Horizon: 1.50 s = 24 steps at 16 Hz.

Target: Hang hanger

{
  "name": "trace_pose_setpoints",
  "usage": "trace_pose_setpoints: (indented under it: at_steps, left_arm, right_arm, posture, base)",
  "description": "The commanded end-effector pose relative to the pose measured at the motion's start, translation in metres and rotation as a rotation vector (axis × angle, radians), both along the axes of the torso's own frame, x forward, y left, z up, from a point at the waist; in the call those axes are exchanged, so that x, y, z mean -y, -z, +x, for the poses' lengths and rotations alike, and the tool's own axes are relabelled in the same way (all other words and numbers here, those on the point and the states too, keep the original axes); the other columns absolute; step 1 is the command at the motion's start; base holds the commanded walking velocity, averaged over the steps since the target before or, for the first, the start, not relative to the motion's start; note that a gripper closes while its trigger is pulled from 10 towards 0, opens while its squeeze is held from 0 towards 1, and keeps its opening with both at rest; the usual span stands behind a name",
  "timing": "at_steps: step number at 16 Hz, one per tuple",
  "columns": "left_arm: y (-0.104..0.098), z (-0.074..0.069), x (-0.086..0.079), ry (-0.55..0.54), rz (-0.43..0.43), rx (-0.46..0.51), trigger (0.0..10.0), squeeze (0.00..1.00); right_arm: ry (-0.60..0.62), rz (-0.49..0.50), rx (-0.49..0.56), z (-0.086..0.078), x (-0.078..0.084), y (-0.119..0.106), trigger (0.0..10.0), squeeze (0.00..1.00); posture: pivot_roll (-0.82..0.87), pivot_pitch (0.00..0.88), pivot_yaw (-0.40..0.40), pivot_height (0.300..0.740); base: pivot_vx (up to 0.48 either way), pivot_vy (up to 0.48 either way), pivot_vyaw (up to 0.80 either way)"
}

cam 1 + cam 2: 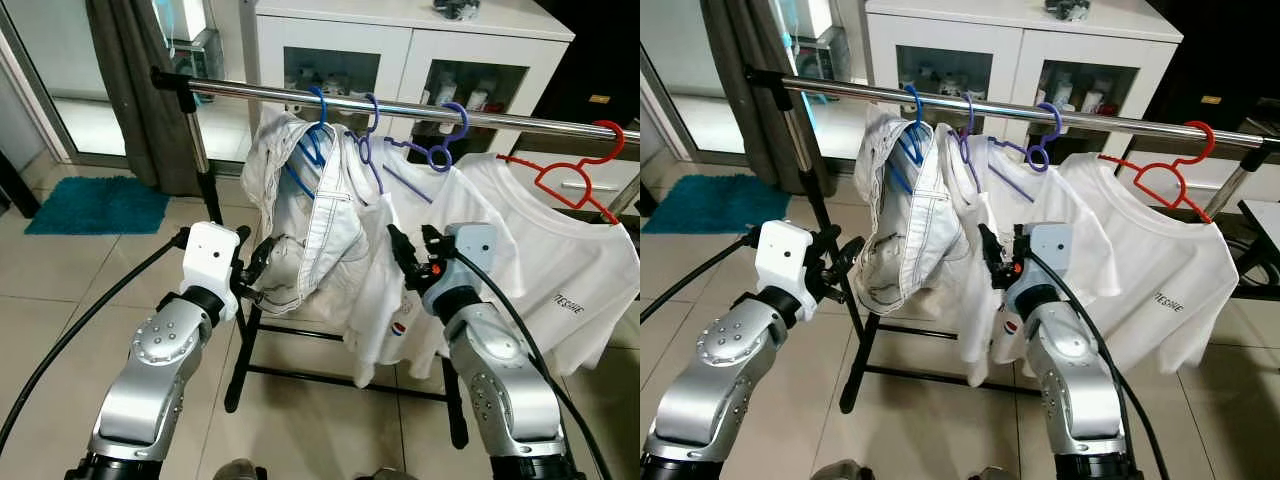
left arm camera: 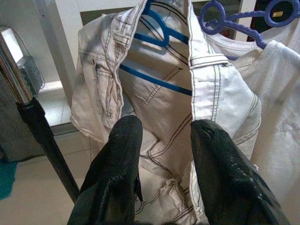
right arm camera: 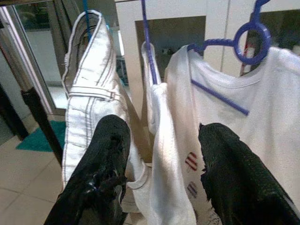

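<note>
Left eye view shows a chrome clothes rail (image 1: 400, 108) running across the upper frame, from about ten o'clock to three o'clock. Four hangers sit hooked on it. At twelve o'clock, a blue hanger (image 1: 318, 125) carries a white denim garment (image 1: 305, 215), bunched and folded over itself. Beside it, toward one o'clock, two purple hangers (image 1: 437, 150) hold white T-shirts, and at three o'clock a red hanger (image 1: 575, 180) holds another white T-shirt (image 1: 565, 270).

Both silver arms reach up from the bottom edge. At nine o'clock from the garment's lower hem, the left gripper (image 1: 258, 268) has its black fingers spread, tips just beside the cloth but pinching nothing. At four o'clock from the denim garment, the right gripper (image 1: 412, 258) is also spread and empty, close to a hanging T-shirt.

Judging by this, the hanging looks essentially done: the blue hanger's hook is over the rail and neither gripper holds anything. What seems left is drawing the arms clear.
</note>
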State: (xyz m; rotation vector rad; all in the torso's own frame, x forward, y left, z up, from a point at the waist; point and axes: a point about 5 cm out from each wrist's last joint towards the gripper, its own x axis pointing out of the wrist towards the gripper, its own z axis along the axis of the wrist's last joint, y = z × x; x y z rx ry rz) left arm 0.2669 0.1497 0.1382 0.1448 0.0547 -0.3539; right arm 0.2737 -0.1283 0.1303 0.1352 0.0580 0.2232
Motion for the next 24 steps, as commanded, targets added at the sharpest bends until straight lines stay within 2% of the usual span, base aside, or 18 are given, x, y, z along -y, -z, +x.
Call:
trace_pose_setpoints:
  at_steps: [1, 3, 7, 12, 19, 21, 23, 24]
  left_arm:
    - [0.000, -0.002, 0.003, 0.005, 0.005, 0.008, 10.0, 0.00]
    - [0.002, -0.005, 0.005, 0.024, 0.023, 0.016, 10.0, 0.00]
    - [0.002, -0.006, 0.011, 0.029, 0.023, 0.041, 10.0, 0.00]
    - [0.004, -0.005, 0.013, 0.047, 0.028, 0.040, 10.0, 0.00]
    - [0.006, -0.006, 0.013, 0.057, 0.035, 0.029, 10.0, 0.00]
    - [0.005, -0.005, 0.014, 0.052, 0.024, 0.033, 10.0, 0.00]
    - [0.008, -0.003, 0.017, 0.026, 0.006, 0.028, 10.0, 0.00]
    - [0.011, -0.003, 0.016, -0.004, -0.045, -0.015, 10.0, 0.00]
  right_arm:
    - [0.018, -0.012, 0.022, -0.002, 0.003, -0.004, 10.0, 0.00]
    - [0.035, -0.039, 0.056, 0.003, 0.008, -0.009, 10.0, 0.00]
    - [0.031, 0.003, 0.117, 0.006, 0.011, -0.020, 10.0, 0.00]
    - [0.044, 0.008, 0.105, 0.002, 0.008, -0.014, 10.0, 0.00]
    - [0.053, -0.007, 0.074, -0.004, 0.008, -0.006, 10.0, 0.00]
    - [0.047, -0.008, 0.071, -0.005, 0.006, -0.007, 10.0, 0.00]
    - [0.057, -0.027, 0.049, -0.005, 0.010, -0.003, 10.0, 0.00]
    - [0.071, -0.031, 0.042, -0.006, 0.014, -0.001, 10.0, 0.00]
  posture:
    - [-0.04, 0.000, -0.019, 0.740]
    - [-0.04, 0.000, -0.019, 0.740]
    - [-0.02, 0.000, -0.036, 0.740]
    - [-0.05, 0.000, 0.000, 0.740]
    - [-0.05, 0.000, 0.008, 0.740]
    - [-0.06, 0.000, 0.005, 0.740]
    - [-0.06, 0.000, -0.002, 0.740]
    - [-0.06, 0.000, -0.003, 0.740]
  base:
    - [0.000, 0.000, 0.00]
    - [0.000, 0.000, 0.00]
    - [0.000, -0.271, 0.00]
    - [0.000, -0.274, 0.00]
    - [0.000, -0.273, 0.00]
    - [0.000, -0.274, 0.00]
    - [0.000, -0.137, 0.00]
    - [0.000, 0.000, 0.00]
